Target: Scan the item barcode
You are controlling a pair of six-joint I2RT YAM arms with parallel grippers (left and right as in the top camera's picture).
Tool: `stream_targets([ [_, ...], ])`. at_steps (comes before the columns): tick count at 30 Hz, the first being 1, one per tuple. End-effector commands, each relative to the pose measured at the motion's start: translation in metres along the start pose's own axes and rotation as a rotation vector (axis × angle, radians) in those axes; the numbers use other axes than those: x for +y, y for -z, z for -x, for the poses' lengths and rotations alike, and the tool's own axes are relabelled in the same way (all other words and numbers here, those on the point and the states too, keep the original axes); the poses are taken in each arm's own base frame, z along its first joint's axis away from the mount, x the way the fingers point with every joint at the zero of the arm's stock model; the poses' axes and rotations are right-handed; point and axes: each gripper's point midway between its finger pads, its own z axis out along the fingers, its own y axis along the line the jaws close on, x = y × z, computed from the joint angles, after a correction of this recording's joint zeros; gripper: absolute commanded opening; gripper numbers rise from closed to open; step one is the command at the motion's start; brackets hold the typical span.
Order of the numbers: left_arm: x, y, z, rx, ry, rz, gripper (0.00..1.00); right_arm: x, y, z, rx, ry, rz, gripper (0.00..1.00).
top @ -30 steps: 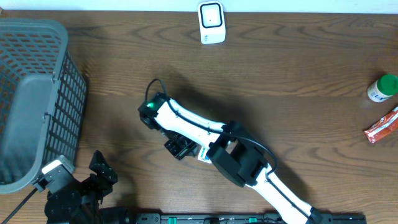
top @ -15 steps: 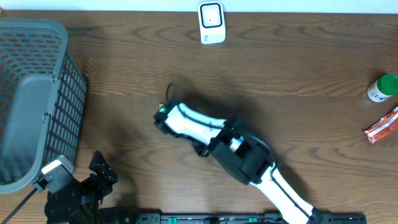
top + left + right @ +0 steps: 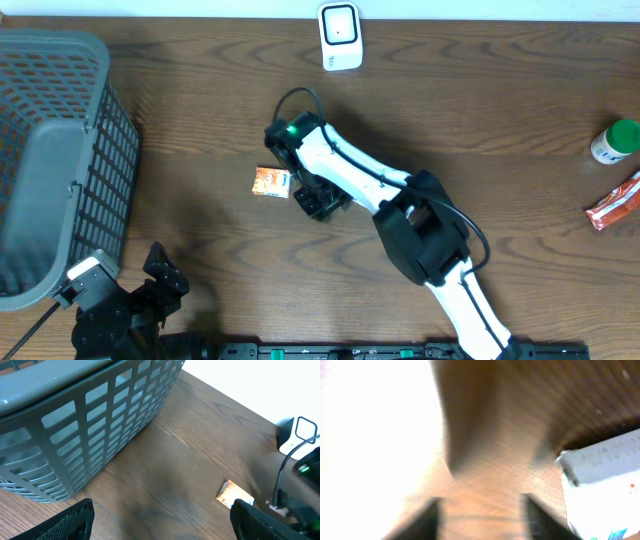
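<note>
My right gripper (image 3: 316,202) stands parted, holding nothing. The packet (image 3: 271,182) lies flat on the worktop (image 3: 480,110) just beside it, well apart from the scanner (image 3: 340,36). It looks light, thin, probably slippery; I'd pinch across its long edges.

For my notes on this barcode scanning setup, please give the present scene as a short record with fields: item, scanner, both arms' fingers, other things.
item: small orange packet, lying on the brown wooden table, just left of the right gripper
scanner: white box-shaped barcode scanner, at the far table edge, apart from the packet
right gripper: fingers open, holding nothing
left gripper: fingers open, empty, beside the grey plastic mesh basket
other: green-capped bottle and red wrapper at the right edge
</note>
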Motion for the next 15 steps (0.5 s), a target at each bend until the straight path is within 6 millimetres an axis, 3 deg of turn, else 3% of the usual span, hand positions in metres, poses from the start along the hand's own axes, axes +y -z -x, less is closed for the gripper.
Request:
stream_targets([
  [1, 0.002, 0.0, 0.0, -0.003, 0.01, 0.012, 0.87, 0.009, 0.053, 0.007, -0.163, 0.164, 0.097, 0.99],
  [6, 0.002, 0.0, 0.0, -0.004, 0.01, 0.012, 0.88, -0.022, 0.057, 0.007, -0.172, 0.232, 0.073, 0.99],
  [15, 0.002, 0.0, 0.0, -0.003, 0.01, 0.012, 0.87, -0.084, 0.032, 0.008, -0.144, 0.191, 0.018, 0.99],
])
